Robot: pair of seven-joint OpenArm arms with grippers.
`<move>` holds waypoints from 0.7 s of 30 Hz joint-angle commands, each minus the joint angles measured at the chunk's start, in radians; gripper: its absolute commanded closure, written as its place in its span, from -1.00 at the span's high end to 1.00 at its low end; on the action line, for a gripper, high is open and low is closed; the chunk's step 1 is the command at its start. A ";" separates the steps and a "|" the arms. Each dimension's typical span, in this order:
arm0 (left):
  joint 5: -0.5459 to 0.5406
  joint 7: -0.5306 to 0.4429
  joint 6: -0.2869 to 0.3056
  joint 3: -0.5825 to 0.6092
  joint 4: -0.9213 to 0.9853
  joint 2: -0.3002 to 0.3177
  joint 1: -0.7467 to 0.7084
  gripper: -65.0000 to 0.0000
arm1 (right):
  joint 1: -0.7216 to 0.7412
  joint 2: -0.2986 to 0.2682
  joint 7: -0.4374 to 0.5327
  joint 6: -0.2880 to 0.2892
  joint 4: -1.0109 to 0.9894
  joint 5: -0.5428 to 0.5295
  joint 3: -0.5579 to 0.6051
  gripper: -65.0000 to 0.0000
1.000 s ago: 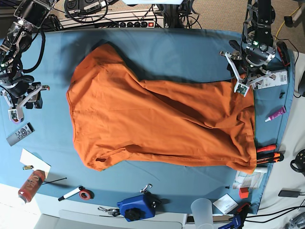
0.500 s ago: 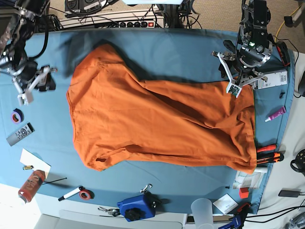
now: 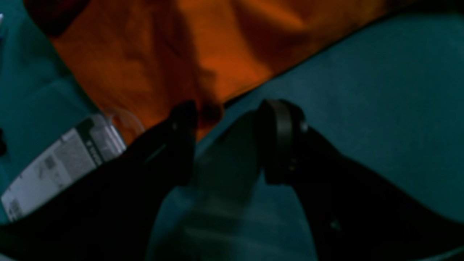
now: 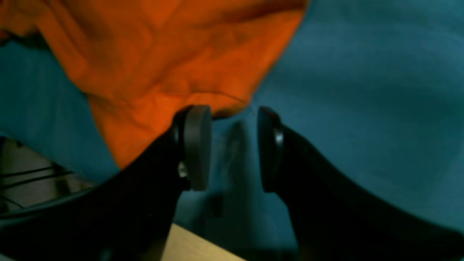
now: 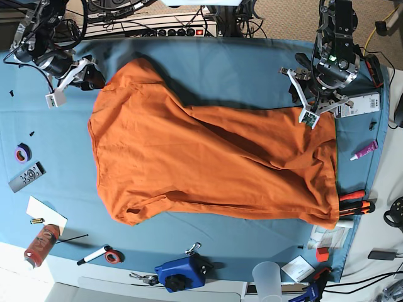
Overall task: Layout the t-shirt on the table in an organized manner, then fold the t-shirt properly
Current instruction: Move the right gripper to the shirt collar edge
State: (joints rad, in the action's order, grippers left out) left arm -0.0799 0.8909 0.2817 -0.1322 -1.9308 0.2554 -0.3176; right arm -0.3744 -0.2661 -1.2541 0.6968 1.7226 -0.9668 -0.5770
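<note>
The orange t-shirt lies spread but creased across the teal table, its long axis running left to right. My left gripper is open at the shirt's far right corner. In the left wrist view it hangs well above the table, with the shirt's edge at its left fingertip. My right gripper is open beside the shirt's far left corner. In the right wrist view it is just short of the shirt's hem, with nothing between the pads.
A remote, purple tape and a red bottle lie at the left edge. A marker, a blue device and a plastic cup stand along the front. Orange-handled tools, a pink tube and a labelled packet are at the right.
My right gripper has swung from the table's left edge up to the shirt's far left corner. My left gripper has shifted slightly at the far right corner. The shirt has not moved.
</note>
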 commanded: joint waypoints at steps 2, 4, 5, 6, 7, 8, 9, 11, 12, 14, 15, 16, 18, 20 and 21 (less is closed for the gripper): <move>-0.003 -0.009 0.003 -0.002 -0.013 0.007 0.005 -0.10 | 0.001 0.001 0.016 0.001 0.016 -0.006 -0.006 -0.34; -0.003 -0.009 0.003 -0.002 -0.013 0.007 0.005 -0.10 | 0.001 0.014 0.018 0.001 0.016 0.011 -0.003 -0.34; -0.003 -0.009 0.003 -0.002 -0.013 0.007 0.005 -0.10 | 0.001 0.020 0.020 0.001 0.015 0.025 -0.002 -0.34; -0.003 -0.009 0.003 -0.002 -0.013 0.007 0.005 -0.10 | 0.001 0.024 0.026 0.001 0.010 0.036 0.000 -0.34; -0.003 -0.009 0.003 -0.002 -0.013 0.007 0.005 -0.10 | 0.001 0.025 0.034 0.001 0.001 0.045 0.005 -0.34; -0.003 -0.009 0.003 -0.002 -0.013 0.008 0.005 -0.10 | 0.004 0.024 0.038 0.001 -0.014 0.045 0.010 -0.34; -0.003 -0.009 0.003 -0.002 -0.013 0.007 0.005 -0.10 | 0.010 0.024 0.041 0.001 -0.033 0.044 0.015 -0.34; -0.003 -0.009 0.003 -0.002 -0.013 0.007 0.005 -0.10 | 0.027 0.024 0.042 0.001 -0.073 0.044 0.034 -0.34; -0.003 -0.009 0.003 -0.002 -0.013 0.007 0.005 -0.10 | 0.037 0.024 0.042 0.001 -0.096 0.044 0.046 -0.34; -0.003 -0.008 0.003 -0.002 -0.013 0.007 0.005 -0.10 | 0.058 0.024 0.040 0.001 -0.140 0.044 0.072 -0.34; -0.003 -0.009 0.003 -0.002 -0.013 0.007 0.005 -0.10 | 0.068 0.024 0.038 0.001 -0.157 0.044 0.083 -0.34; -0.003 -0.009 0.003 -0.002 -0.013 0.007 0.005 -0.10 | 0.076 0.025 0.034 0.001 -0.167 0.044 0.090 -0.34; -0.003 -0.009 0.003 -0.002 -0.013 0.007 0.005 -0.10 | 0.084 0.024 0.033 0.001 -0.168 0.037 0.092 -0.51; -0.003 -0.009 0.003 -0.002 -0.013 0.008 0.005 -0.10 | 0.089 0.021 0.031 0.001 -0.154 0.021 0.083 -0.87; -0.003 -0.008 0.003 -0.002 -0.013 0.008 0.005 -0.10 | 0.090 0.022 0.032 0.001 -0.136 0.009 0.072 -1.00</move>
State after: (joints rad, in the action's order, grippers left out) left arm -0.0799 0.8913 0.2817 -0.1322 -1.9312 0.2554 -0.3176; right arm -0.2836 -0.2317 -1.2037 0.7021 1.5734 -0.9672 -0.4992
